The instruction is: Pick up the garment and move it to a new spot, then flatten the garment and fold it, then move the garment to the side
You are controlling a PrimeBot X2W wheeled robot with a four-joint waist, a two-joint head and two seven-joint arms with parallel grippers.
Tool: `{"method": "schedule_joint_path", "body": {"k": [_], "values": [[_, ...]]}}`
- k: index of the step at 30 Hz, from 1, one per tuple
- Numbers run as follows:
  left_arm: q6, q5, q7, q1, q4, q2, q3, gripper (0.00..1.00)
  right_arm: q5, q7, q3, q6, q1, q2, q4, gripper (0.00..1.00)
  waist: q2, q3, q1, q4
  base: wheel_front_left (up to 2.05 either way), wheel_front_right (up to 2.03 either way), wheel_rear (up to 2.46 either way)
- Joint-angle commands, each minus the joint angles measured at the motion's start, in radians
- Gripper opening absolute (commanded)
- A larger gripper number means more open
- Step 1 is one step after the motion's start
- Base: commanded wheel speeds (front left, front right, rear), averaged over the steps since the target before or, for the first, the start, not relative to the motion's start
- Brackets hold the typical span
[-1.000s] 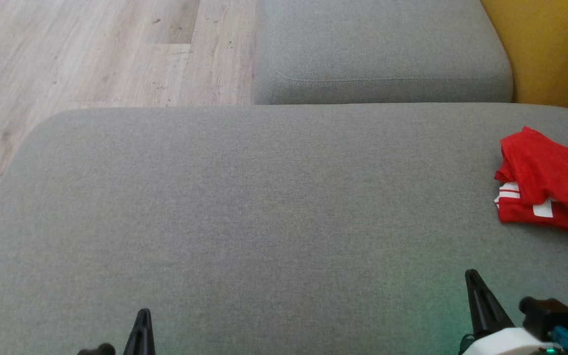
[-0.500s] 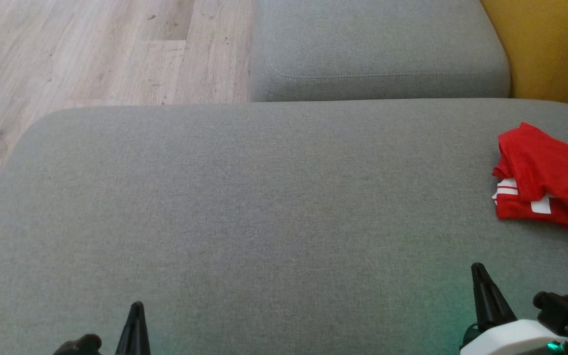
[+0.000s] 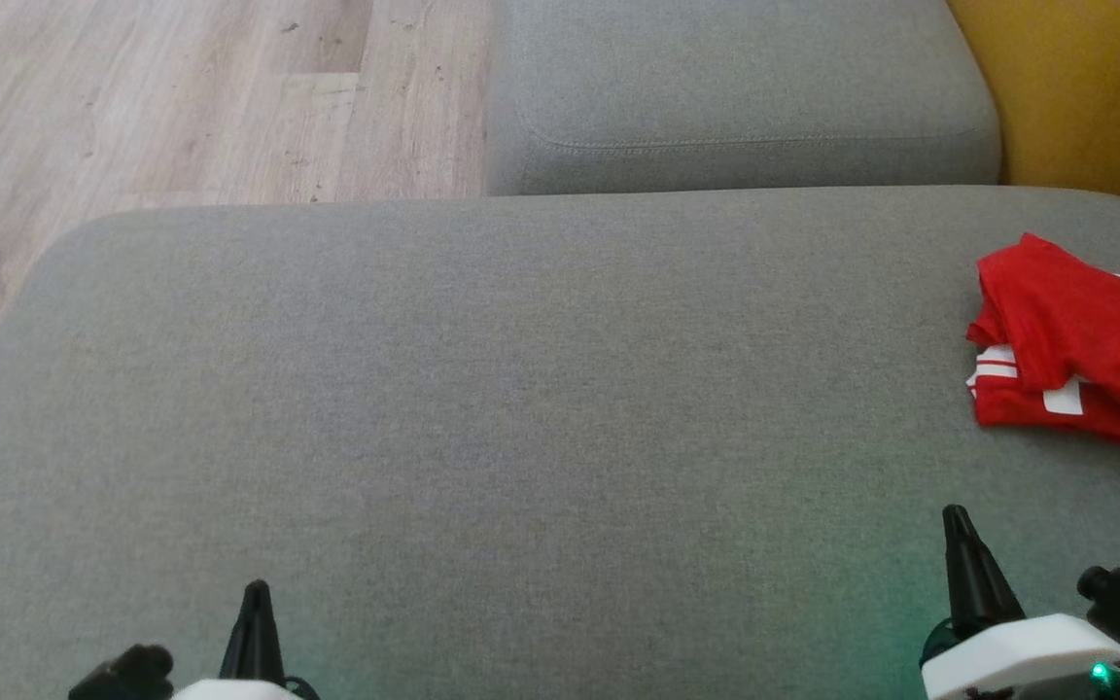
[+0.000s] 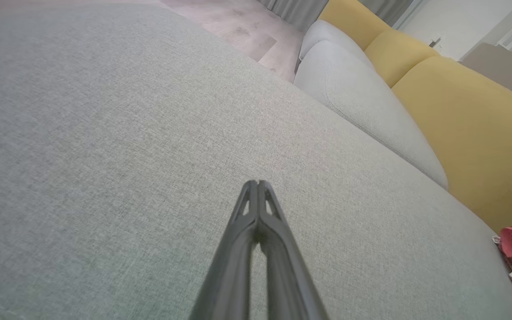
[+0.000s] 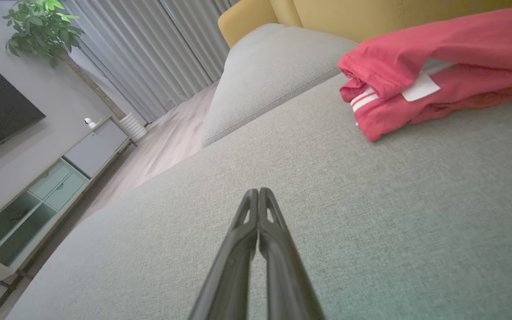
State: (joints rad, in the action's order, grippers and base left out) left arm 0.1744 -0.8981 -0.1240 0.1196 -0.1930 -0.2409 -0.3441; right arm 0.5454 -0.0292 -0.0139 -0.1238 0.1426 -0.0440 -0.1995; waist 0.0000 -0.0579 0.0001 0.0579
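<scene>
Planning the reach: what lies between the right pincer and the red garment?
Only bare grey cushion: in the head and right wrist views, nothing sits between the shut right pincer and the folded red garment.

I see the garment (image 3: 1085, 360) lying on the seat cushion (image 3: 521, 389), ahead and right of my right end effector (image 3: 955, 515), well apart from it. My left end effector (image 3: 255, 589) sits far left of both; a second cushion (image 3: 745, 87) lies beyond.

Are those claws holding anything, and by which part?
Nothing. Both the left gripper and right gripper are shut and empty; the red garment lies apart on the grey cushion.
</scene>
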Motion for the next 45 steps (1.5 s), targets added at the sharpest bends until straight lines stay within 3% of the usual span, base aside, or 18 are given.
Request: {"method": "schedule_joint_path", "body": {"k": [1, 45], "values": [[-0.014, -0.023, 0.009, -0.054, 0.021, 0.000, 0.040, 0.00, 0.037, 0.006, -0.003, -0.002, -0.055, -0.011, 0.027, 0.00, 0.0000, 0.001, -0.0001, -0.001, 0.00, 0.00, 0.00], [-0.156, -0.361, 0.116, -0.138, -0.014, 0.089, 0.238, 0.00, 0.544, 0.064, -0.039, -0.004, -0.149, -0.017, -0.007, 0.00, 0.0000, 0.030, -0.0001, -0.029, 0.00, 0.00, 0.00]]}}
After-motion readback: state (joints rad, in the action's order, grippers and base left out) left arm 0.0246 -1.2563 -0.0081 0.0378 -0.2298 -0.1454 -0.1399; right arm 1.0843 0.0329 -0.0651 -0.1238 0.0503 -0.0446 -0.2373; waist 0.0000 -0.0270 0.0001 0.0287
